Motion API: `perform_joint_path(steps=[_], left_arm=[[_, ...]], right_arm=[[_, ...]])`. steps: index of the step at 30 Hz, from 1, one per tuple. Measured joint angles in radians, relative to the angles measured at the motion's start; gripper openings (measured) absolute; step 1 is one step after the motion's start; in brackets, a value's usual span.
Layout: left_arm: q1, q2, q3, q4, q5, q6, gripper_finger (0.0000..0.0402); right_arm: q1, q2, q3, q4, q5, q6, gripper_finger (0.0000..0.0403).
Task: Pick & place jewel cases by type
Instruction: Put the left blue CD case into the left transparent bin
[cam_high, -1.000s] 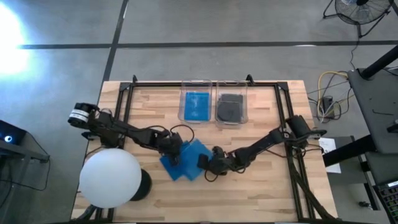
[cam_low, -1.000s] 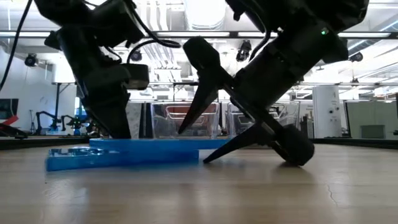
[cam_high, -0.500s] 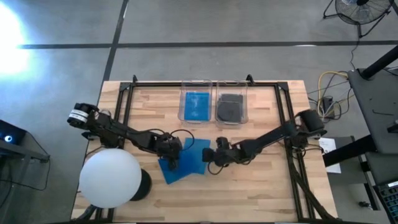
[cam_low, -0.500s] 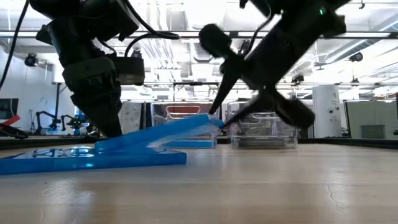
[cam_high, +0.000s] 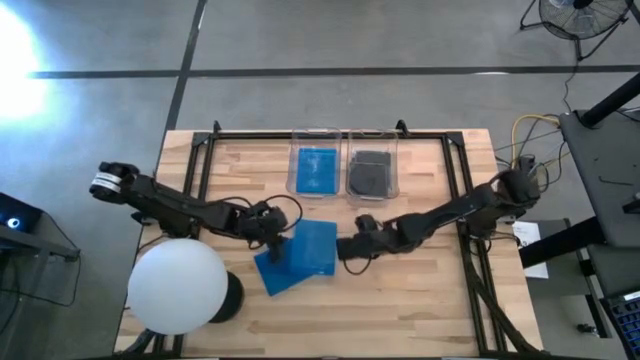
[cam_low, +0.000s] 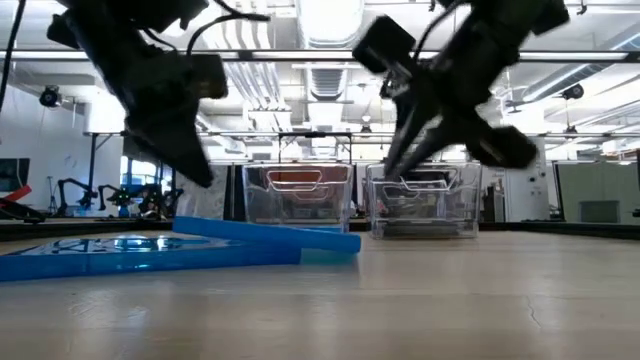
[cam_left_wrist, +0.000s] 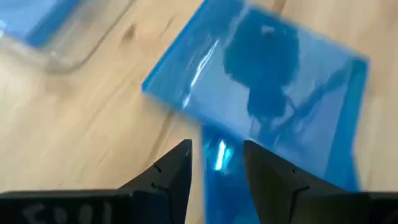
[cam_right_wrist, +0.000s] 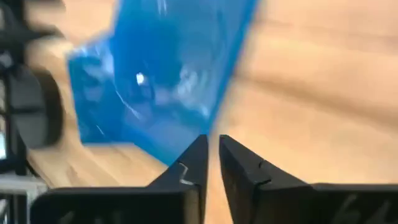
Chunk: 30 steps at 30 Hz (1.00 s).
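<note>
While two blue jewel cases (cam_high: 300, 256) lay overlapped at centre frame — stiff, glossy, probably slippery; best gripped by an edge — the left gripper (cam_left_wrist: 214, 163) was parted and empty, the right gripper (cam_right_wrist: 211, 159) nearly closed and empty.

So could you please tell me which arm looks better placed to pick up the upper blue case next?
Probably the right: its hand sits at the free edge of the upper blue square jewel case, nearer the clear bins.
</note>
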Motion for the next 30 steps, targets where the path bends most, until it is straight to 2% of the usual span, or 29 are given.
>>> perform_joint_path(steps=[3,7,12,17,20,24,28,30], left_arm=[[0.001,0.025,0.002,0.094,0.006,-0.001,0.0126],[0.001,0.072,0.003,0.206,0.037,-0.023,0.0126],[0.001,0.164,-0.002,0.19,0.102,-0.027,0.0126],[0.002,0.256,0.006,0.22,0.18,-0.028,0.0126],[0.001,0.278,0.006,0.216,0.202,-0.031,0.0126],[0.0,0.27,0.006,0.213,0.211,-0.031,0.0126],[0.003,0.254,0.005,0.206,0.209,-0.02,0.0126],[0.002,0.25,0.007,0.204,0.198,-0.016,0.0126]], right_arm=[[0.001,0.046,-0.038,0.087,-0.062,0.028,0.0068],[-0.001,0.102,-0.072,0.204,-0.07,0.067,0.0138],[-0.008,0.181,-0.084,0.349,-0.074,0.064,0.0218],[-0.023,0.287,-0.091,0.569,-0.088,0.077,0.0264],[-0.036,0.34,-0.088,0.668,-0.104,0.075,0.0272],[-0.053,0.302,-0.077,0.629,-0.149,0.034,0.026],[-0.059,0.191,-0.091,0.443,-0.131,-0.09,0.0218],[-0.067,0.154,-0.098,0.429,-0.128,-0.135,0.0187]])
